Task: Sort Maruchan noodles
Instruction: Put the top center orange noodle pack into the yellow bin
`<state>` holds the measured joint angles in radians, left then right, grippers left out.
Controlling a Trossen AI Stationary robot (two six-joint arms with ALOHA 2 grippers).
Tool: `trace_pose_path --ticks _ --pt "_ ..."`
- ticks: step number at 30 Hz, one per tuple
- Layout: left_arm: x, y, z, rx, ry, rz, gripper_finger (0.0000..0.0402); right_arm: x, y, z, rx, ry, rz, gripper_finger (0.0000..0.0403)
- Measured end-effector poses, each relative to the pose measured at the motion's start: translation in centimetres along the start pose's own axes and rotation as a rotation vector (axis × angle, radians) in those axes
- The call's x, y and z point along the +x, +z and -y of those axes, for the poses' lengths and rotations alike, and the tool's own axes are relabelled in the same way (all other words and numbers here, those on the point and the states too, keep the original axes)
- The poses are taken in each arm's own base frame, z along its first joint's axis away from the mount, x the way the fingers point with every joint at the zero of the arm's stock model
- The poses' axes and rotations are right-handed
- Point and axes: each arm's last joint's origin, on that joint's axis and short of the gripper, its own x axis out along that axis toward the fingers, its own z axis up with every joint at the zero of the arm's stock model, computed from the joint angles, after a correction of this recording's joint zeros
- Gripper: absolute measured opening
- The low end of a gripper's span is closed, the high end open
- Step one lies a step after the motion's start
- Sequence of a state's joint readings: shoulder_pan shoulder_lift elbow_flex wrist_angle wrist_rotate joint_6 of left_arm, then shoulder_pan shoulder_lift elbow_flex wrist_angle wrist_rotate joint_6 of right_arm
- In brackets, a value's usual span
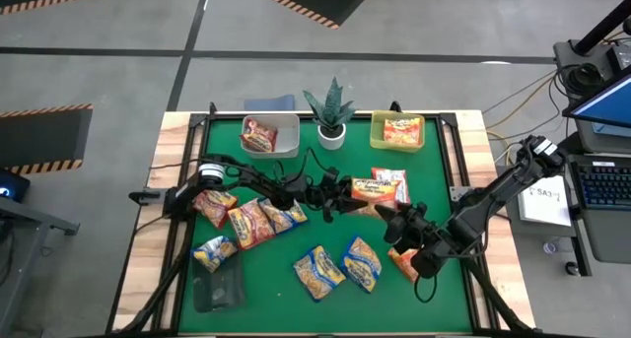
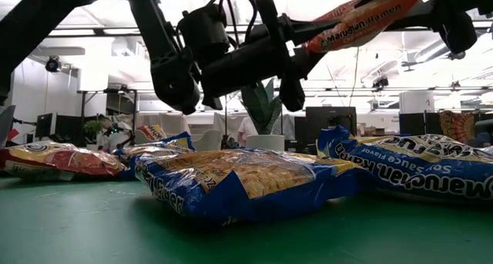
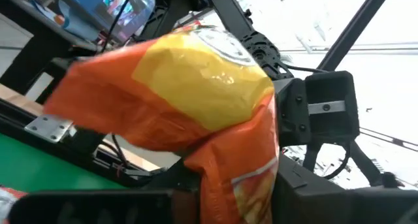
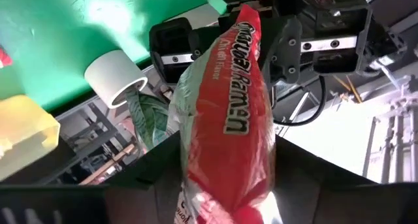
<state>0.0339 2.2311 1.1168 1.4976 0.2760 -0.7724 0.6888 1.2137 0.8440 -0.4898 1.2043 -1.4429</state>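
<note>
Above mid-bench, an orange-red Maruchan ramen packet (image 1: 373,189) hangs lengthwise between both arms, the left pincer (image 1: 340,194) clamped on one end, the right pincer (image 1: 402,218) at the other, its grip unclear.

**Operator:** Which markings can you read?

**Manual:** On the orange packet (image 2: 370,19) held up above the table, you read "Maruchan Ramen"; the right wrist view shows the same packet (image 4: 228,113) with "Ramen" legible along its edge. On the blue-and-yellow packet (image 2: 420,168) lying on the green mat (image 2: 231,237), you read "Maruchan" and "Soy Sauce Flavor", printed upside down.

**Operator:** Anything else?

**Manual:** "Flavor" is also legible to you, beside "Ramen" on the orange packet.
</note>
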Motion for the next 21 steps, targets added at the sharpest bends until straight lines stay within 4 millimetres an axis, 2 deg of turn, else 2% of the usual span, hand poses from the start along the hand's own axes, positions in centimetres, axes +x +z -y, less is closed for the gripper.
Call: trace_pose_path --ticks 5,13,21 --pt "0.0 0.3 0.3 0.004 -0.032 0.028 0.0076 0.0 -0.1 0.0 0.039 -0.006 -0.034 0.0211" --pt "-0.2 0.9 0.4 -0.026 -0.06 0.044 0.0076 -0.2 -0.8 0.1 0.063 -0.019 -0.076 0.0217" --pt "-0.4 1.6 0.0 -0.075 -0.055 0.052 0.0076 -1.0 -2.7 1.4 0.265 -0.059 -0.122 0.0215"
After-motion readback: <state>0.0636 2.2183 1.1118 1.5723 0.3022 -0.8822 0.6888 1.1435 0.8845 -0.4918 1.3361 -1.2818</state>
